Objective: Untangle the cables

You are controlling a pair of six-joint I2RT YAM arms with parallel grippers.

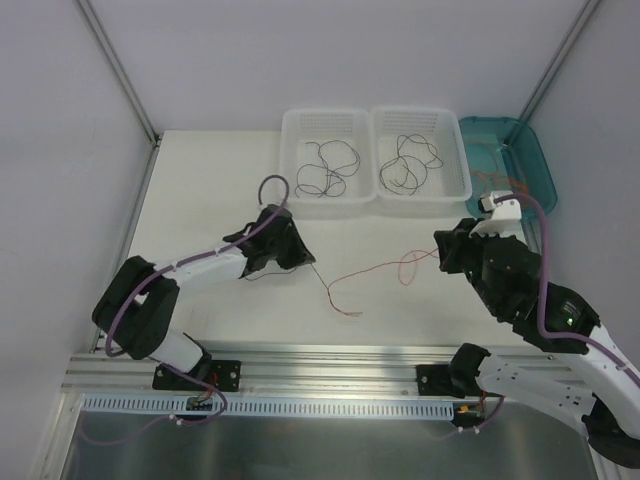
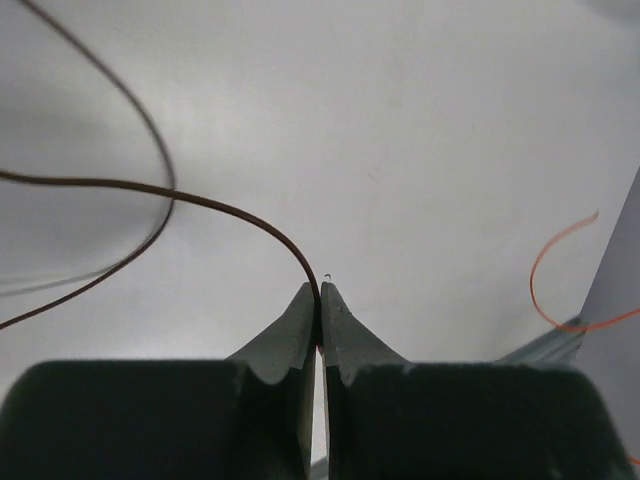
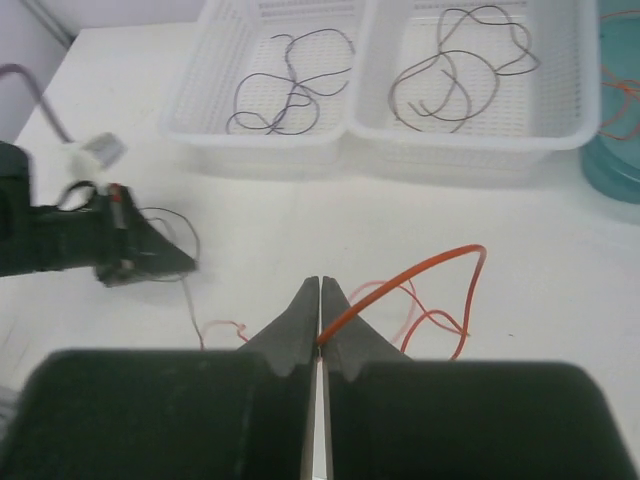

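A thin red cable point(image 1: 372, 272) lies across the table's middle, from my right gripper point(image 1: 441, 253) leftward to a free end near the front. My right gripper point(image 3: 320, 300) is shut on this red cable point(image 3: 420, 268), which arcs up out of the jaws. A thin dark cable point(image 1: 318, 272) runs from my left gripper point(image 1: 300, 255) toward the red one. My left gripper point(image 2: 320, 295) is shut on the dark cable point(image 2: 210, 203), which curves off left in a loop. A bit of the red cable point(image 2: 548, 285) shows at the right of the left wrist view.
Two white baskets point(image 1: 300, 195) point(image 1: 462, 180) stand at the back, each holding a loose dark cable point(image 1: 325, 165) point(image 1: 410, 160). A teal tray point(image 1: 535, 165) with thin red cables stands at their right. The table's metal front rail point(image 1: 330, 370) runs along the near edge.
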